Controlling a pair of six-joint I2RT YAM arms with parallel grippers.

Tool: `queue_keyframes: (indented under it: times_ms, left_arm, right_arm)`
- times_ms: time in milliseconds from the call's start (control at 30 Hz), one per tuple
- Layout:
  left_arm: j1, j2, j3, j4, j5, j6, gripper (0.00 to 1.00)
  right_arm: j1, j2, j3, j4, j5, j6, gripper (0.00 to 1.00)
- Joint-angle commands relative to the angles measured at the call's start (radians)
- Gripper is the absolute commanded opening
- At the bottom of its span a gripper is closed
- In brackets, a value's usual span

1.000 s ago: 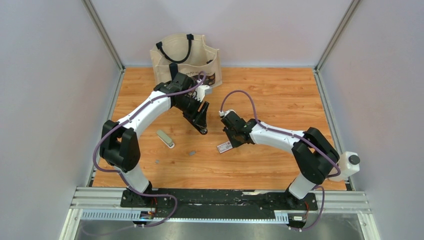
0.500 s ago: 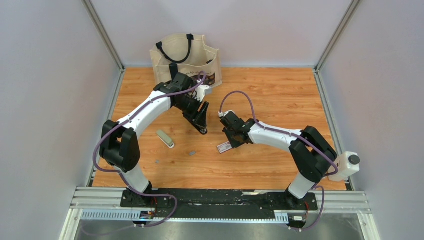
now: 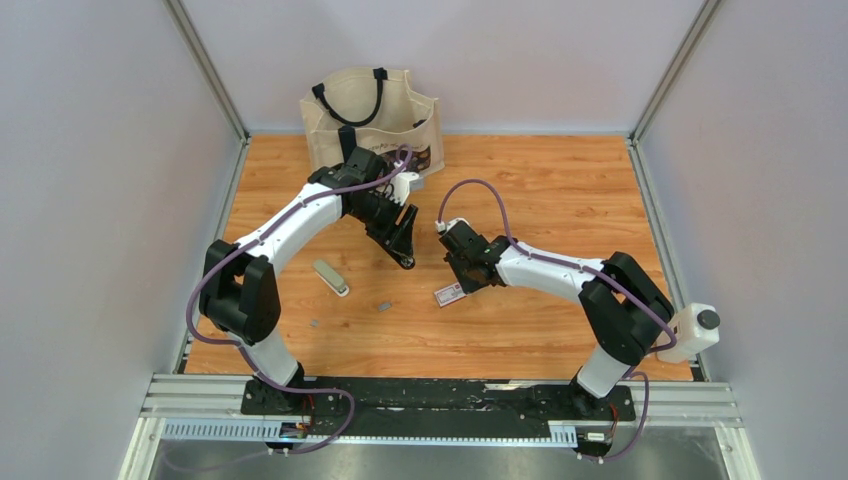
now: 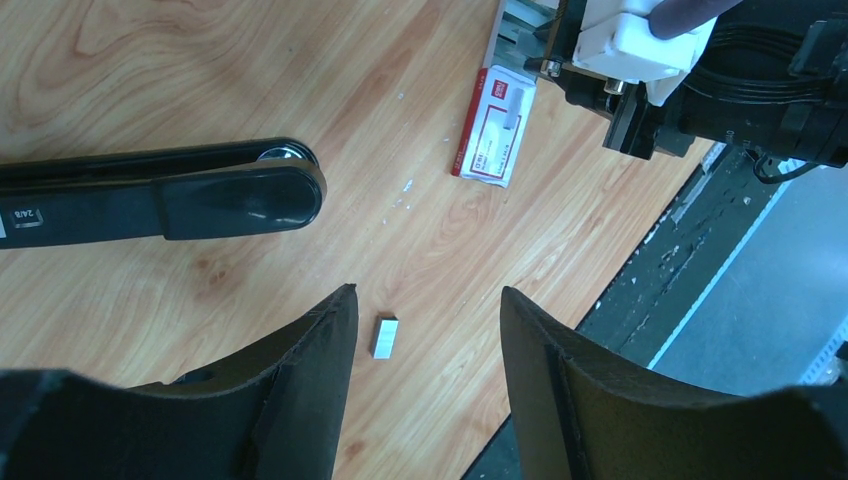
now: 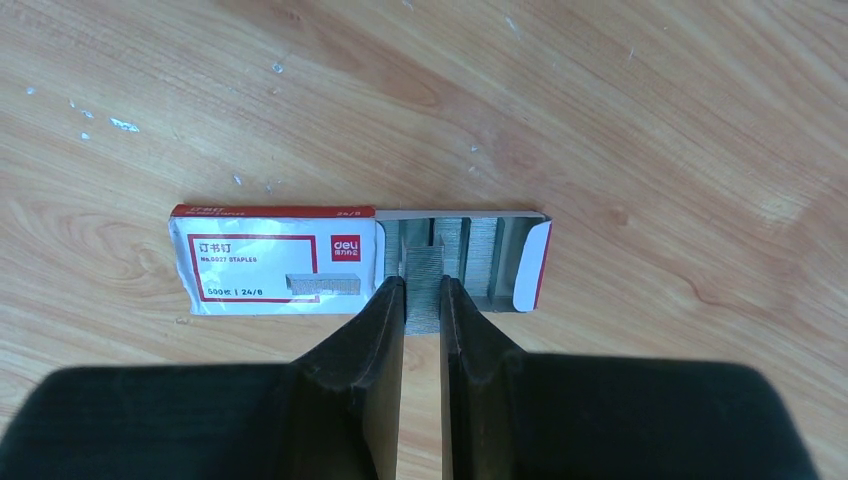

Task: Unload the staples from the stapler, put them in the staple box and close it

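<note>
The stapler (image 3: 331,277), grey on a pale base, lies on the table left of centre, apart from both grippers. My left gripper (image 3: 400,236) is open and empty above the table (image 4: 425,300). One short strip of staples (image 4: 385,337) lies on the wood below, near its left finger; it also shows in the top view (image 3: 383,306). Another tiny strip (image 3: 315,322) lies further left. My right gripper (image 5: 424,292) is shut on a strip of staples (image 5: 424,265) at the open end of the red-and-white staple box (image 5: 275,262), which also shows in the top view (image 3: 450,294).
A long black object marked 24/6 (image 4: 160,200) lies on the table under my left arm. A beige tote bag (image 3: 372,112) stands at the back. Grey walls enclose the table on three sides.
My right gripper has shifted slightly left and back over the box. The left arm, the stapler and the loose strips have not moved.
</note>
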Motion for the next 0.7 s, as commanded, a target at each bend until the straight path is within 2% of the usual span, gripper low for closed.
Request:
queue_keyframes:
  times_ms: [0, 333, 567, 667]
  left_arm:
    - [0.001, -0.048, -0.006, 0.023, 0.015, 0.009, 0.63]
    - [0.003, -0.054, -0.011, 0.024, 0.014, 0.012, 0.63]
    - [0.001, -0.056, -0.005, 0.021, 0.009, 0.015, 0.63]
    - [0.003, -0.058, -0.006, 0.021, 0.008, 0.017, 0.62]
  right_arm:
    - [0.004, 0.007, 0.036, 0.012, 0.024, -0.016, 0.08]
    - [0.004, 0.008, 0.037, 0.011, 0.016, -0.018, 0.11]
    - [0.004, 0.007, 0.036, 0.009, 0.006, -0.018, 0.38]
    - [0.004, 0.001, 0.033, 0.011, 0.009, -0.018, 0.40]
